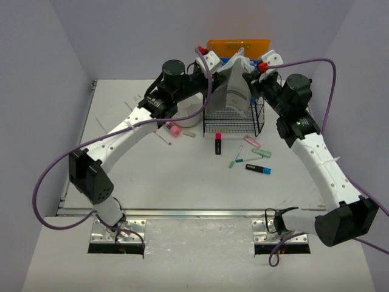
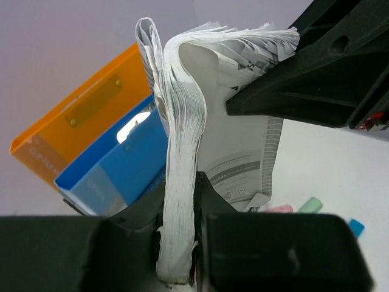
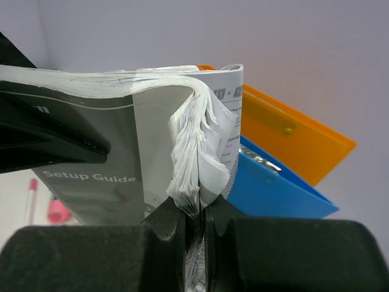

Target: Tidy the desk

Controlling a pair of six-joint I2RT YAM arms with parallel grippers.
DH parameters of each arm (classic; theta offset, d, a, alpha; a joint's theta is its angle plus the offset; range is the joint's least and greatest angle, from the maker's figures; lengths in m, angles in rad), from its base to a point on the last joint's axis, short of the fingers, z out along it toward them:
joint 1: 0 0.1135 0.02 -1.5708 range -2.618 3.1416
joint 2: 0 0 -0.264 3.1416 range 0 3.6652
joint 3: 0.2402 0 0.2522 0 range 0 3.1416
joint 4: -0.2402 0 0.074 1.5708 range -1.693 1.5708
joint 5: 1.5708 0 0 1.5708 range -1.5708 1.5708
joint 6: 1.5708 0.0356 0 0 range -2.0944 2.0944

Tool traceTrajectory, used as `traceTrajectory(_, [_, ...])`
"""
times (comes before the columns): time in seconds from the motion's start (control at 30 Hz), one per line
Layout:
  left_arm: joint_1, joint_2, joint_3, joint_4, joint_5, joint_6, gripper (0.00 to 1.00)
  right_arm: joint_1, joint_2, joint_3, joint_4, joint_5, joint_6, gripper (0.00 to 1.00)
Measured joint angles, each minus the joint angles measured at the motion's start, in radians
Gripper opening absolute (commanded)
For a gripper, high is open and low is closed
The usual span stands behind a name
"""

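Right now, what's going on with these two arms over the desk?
Both arms hold one thick paper booklet up over the black wire rack at the back of the desk. The left gripper and the right gripper are each shut on an edge of it, and its pages are bent over. Loose markers lie on the desk in front of the rack.

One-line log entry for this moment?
left fingers: shut on booklet | right fingers: shut on booklet | booklet: upright at wire basket | markers: loose on desk
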Motion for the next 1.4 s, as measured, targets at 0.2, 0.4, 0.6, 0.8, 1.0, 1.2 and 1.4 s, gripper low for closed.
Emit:
traceTrajectory(0.2, [-0.011, 0.120, 0.097, 0.069, -0.035, 0.031, 0.00, -0.115, 0.068, -0.020, 0.154, -0.100, -0.004, 0.00])
traceTrajectory(0.4, [-0.011, 0.207, 0.124, 0.127, -0.061, 0.066, 0.00, -0.190, 0.156, -0.042, 0.281, -0.200, 0.024, 0.00])
traceTrajectory(0.6, [-0.008, 0.262, 0.131, 0.181, -0.080, 0.088, 0.00, -0.227, 0.212, -0.060, 0.362, -0.255, 0.041, 0.00])
traceTrajectory(0.8, [-0.003, 0.291, 0.142, 0.223, -0.084, 0.113, 0.00, -0.247, 0.245, -0.080, 0.460, -0.285, 0.038, 0.00])
traceTrajectory(1.0, [0.003, 0.311, 0.150, 0.229, -0.082, 0.132, 0.00, -0.259, 0.279, -0.086, 0.509, -0.324, 0.027, 0.00])
traceTrajectory(1.2, [0.016, 0.319, 0.155, 0.229, -0.070, 0.133, 0.00, -0.268, 0.292, -0.095, 0.536, -0.370, -0.024, 0.00])
traceTrajectory(1.4, [0.043, 0.319, 0.136, 0.224, -0.030, 0.121, 0.01, -0.285, 0.292, -0.128, 0.543, -0.430, -0.068, 0.00])
